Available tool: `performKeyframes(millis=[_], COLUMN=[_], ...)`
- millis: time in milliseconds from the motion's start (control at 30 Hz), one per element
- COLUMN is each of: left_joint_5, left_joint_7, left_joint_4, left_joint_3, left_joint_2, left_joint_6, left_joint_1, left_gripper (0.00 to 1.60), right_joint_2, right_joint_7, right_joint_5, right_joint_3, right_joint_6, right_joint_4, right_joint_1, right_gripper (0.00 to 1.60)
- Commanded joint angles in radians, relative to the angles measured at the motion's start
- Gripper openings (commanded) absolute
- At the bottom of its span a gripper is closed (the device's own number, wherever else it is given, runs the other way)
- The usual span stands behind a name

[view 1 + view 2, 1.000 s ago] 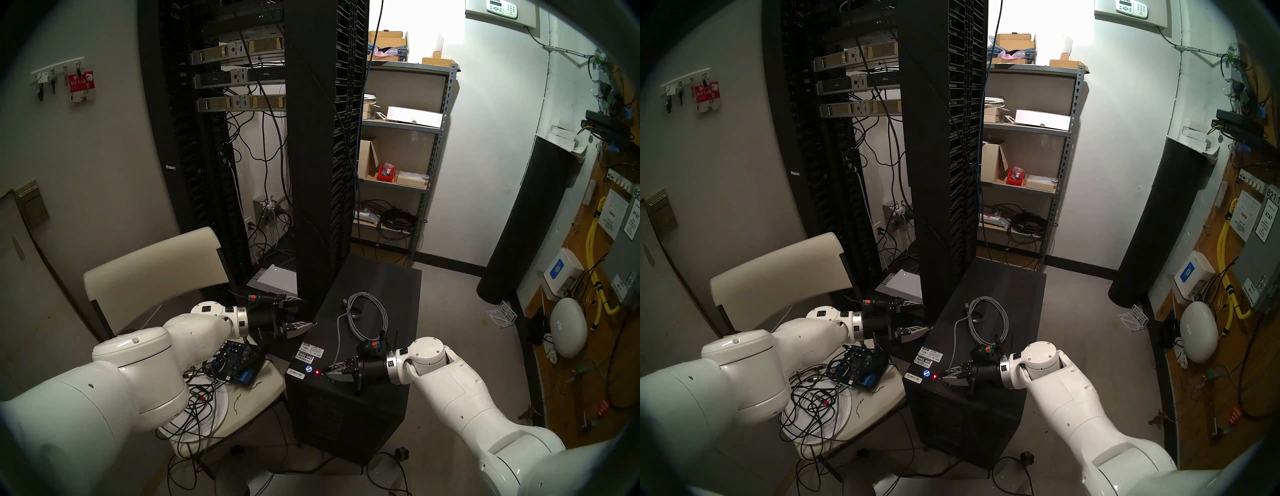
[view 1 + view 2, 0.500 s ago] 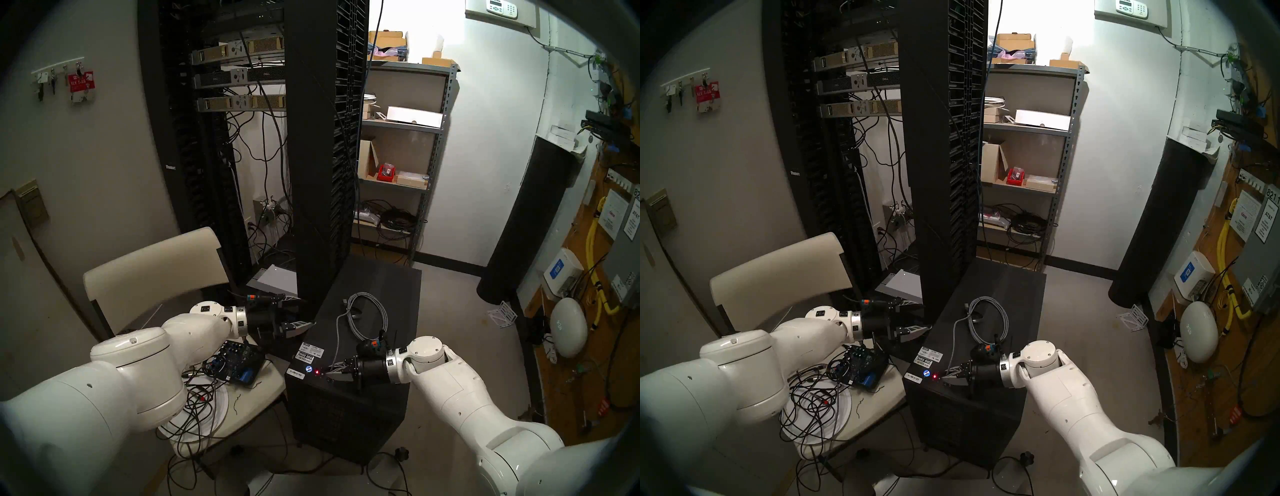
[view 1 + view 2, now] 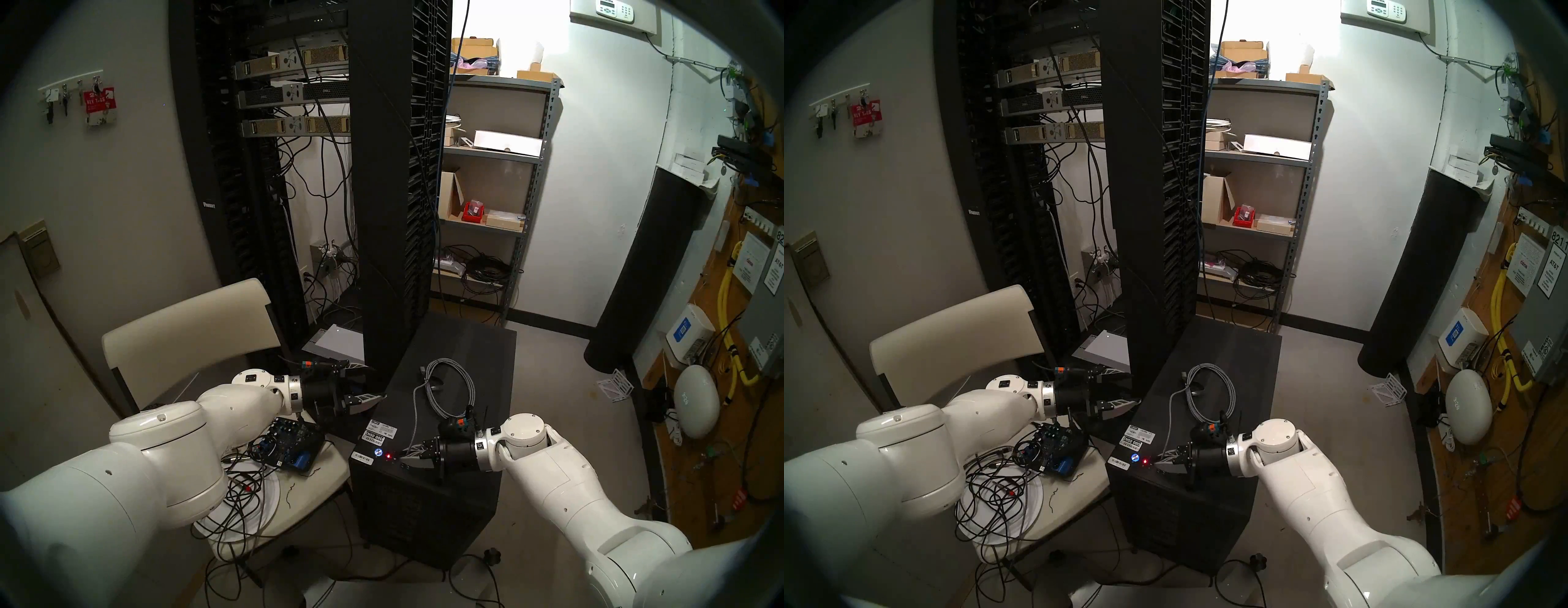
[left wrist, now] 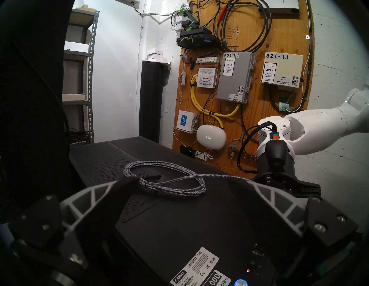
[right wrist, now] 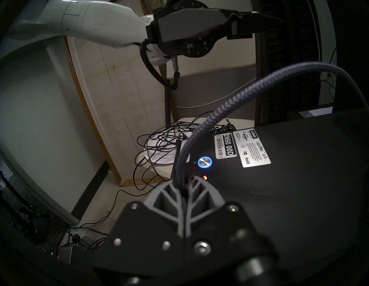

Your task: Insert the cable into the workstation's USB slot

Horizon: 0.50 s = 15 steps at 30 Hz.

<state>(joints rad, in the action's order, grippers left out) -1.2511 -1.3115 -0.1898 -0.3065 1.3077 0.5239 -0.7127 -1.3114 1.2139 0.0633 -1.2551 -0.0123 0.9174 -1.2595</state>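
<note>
Far left: cream chair [image 3: 186,327] with a tangle of thin black wires [image 3: 242,505] and a small blue-and-black circuit board [image 3: 288,443] on its seat. Above the seat, left tool [image 3: 375,384] level, pointing toward the workstation [image 3: 424,509], jaws spread wide and grasping nothing, one fingertip [image 3: 379,397] just beside the case's left top edge. In the left wrist view, both fingers [image 4: 93,195] framing the case top. Behind, tall black server rack [image 3: 399,170]. Centre: black tower case standing on the floor, white barcode stickers [image 3: 381,431] near its front top edge, blue round light [image 3: 378,452] and red LED [image 3: 388,456] just beside them. On the top panel, light-grey braided cable [image 3: 449,388] coiled in loose loops, one dark plug end [image 3: 423,370] lying at the coil's far-left side, one strand running forward to the right tool [image 3: 402,455]. Right tool clenched on cable near its end, tips just right of the red LED, low over the front edge; in the right wrist view, cable [image 5: 199,135] arching up out of the pinched fingers [image 5: 169,196]. Plug itself hidden between the fingers; seated in a slot or not, cannot tell. Far right: wooden wall board [image 3: 717,424] with yellow cables [image 3: 727,305].
</note>
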Motion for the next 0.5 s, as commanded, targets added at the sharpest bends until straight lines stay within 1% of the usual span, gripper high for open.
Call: performKeyframes(millis=[0, 67, 100, 267, 300, 333, 367, 400, 433, 467], left_joint_5=[-0.004, -0.004, -0.004, -0.004, -0.005, -0.005, -0.005, -0.005, -0.006, -0.005], left_joint_7=[-0.039, -0.04, -0.04, -0.042, -0.043, -0.043, -0.044, -0.044, -0.043, -0.043], left_joint_4=[0.0, 0.002, 0.003, 0.009, 0.011, 0.011, 0.012, 0.012, 0.012, 0.012], left_joint_3=[-0.004, -0.004, -0.005, -0.006, -0.006, -0.006, -0.007, -0.007, -0.007, -0.008], left_joint_2=[0.009, 0.009, 0.01, 0.012, 0.012, 0.012, 0.012, 0.012, 0.012, 0.012], left_joint_6=[-0.003, -0.003, -0.003, -0.003, -0.002, -0.002, -0.002, -0.002, -0.003, -0.003], left_joint_1=[0.019, 0.02, 0.02, 0.02, 0.02, 0.019, 0.019, 0.019, 0.019, 0.019], left_gripper=[1.6, 1.6, 1.6, 1.6, 1.6, 1.6, 1.6, 1.6, 1.6, 1.6], right_joint_2=[0.005, 0.005, 0.006, 0.007, 0.007, 0.007, 0.007, 0.008, 0.009, 0.01], right_joint_7=[0.032, 0.029, 0.03, 0.021, 0.021, 0.022, 0.021, 0.016, 0.014, 0.009], right_joint_5=[0.017, 0.019, 0.02, 0.022, 0.021, 0.022, 0.022, 0.021, 0.021, 0.02], right_joint_3=[0.002, 0.001, 0.002, 0.002, 0.003, 0.002, 0.002, 0.002, 0.001, 0.0], right_joint_6=[0.003, 0.0, 0.0, -0.01, -0.01, -0.017, -0.014, -0.014, -0.015, -0.014], right_joint_4=[0.035, 0.038, 0.039, 0.056, 0.056, 0.057, 0.06, 0.067, 0.07, 0.074], right_joint_1=[-0.028, -0.03, -0.03, -0.035, -0.034, -0.032, -0.032, -0.034, -0.035, -0.037], right_gripper=[0.6, 0.63, 0.78, 0.78, 0.87, 1.05, 1.27, 1.32, 1.45, 1.52])
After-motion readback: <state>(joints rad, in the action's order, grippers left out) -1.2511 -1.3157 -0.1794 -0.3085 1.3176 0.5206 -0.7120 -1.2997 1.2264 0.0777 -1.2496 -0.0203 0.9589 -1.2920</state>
